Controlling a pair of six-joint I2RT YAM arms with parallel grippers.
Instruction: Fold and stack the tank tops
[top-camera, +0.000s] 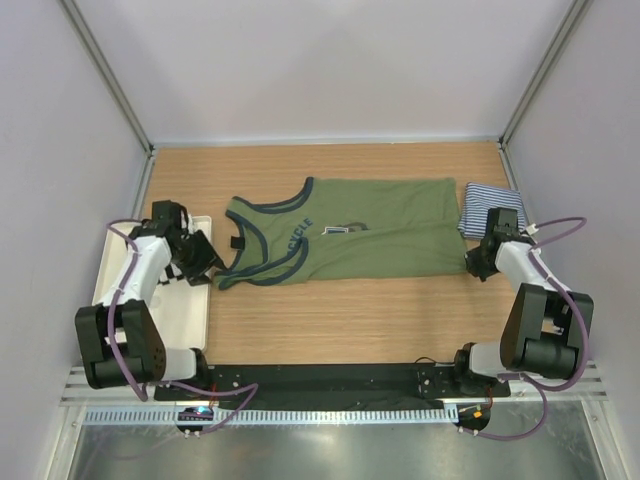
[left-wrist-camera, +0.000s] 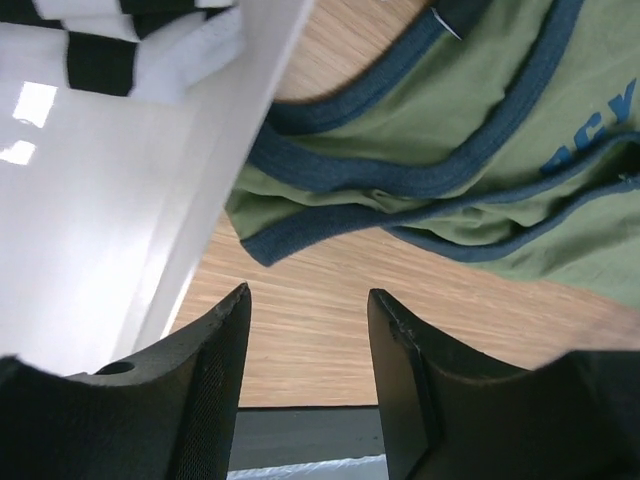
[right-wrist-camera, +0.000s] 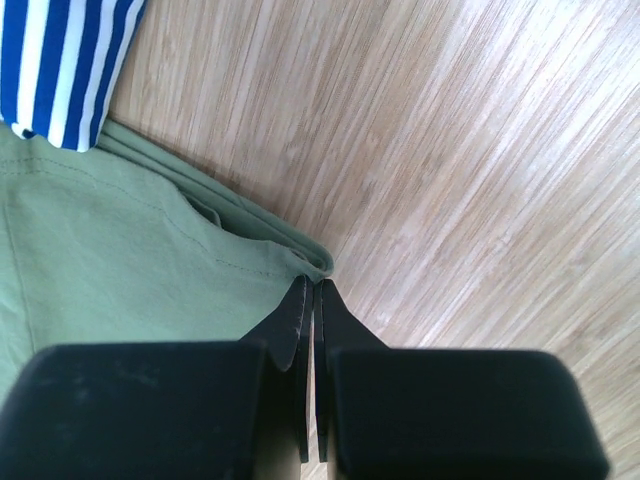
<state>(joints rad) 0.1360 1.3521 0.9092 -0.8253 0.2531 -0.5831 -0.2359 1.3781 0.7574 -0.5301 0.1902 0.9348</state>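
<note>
Beside the olive tank top (top-camera: 380, 235), your left tool (left-wrist-camera: 308, 295) stands open. Your right tool (right-wrist-camera: 311, 285) is closed at its hem.

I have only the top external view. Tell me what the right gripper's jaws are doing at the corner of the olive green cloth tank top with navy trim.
Observer: In the right wrist view, the right gripper has its jaws shut. The tips are right at the folded hem corner of the olive green tank top. I cannot tell whether any cloth is pinched.
Operator: Now report the left gripper.
Observer: In the left wrist view, the left gripper is open over the bare wooden table, with nothing between its fingers. The top's navy-trimmed strap lies just ahead of them, untouched.
</note>
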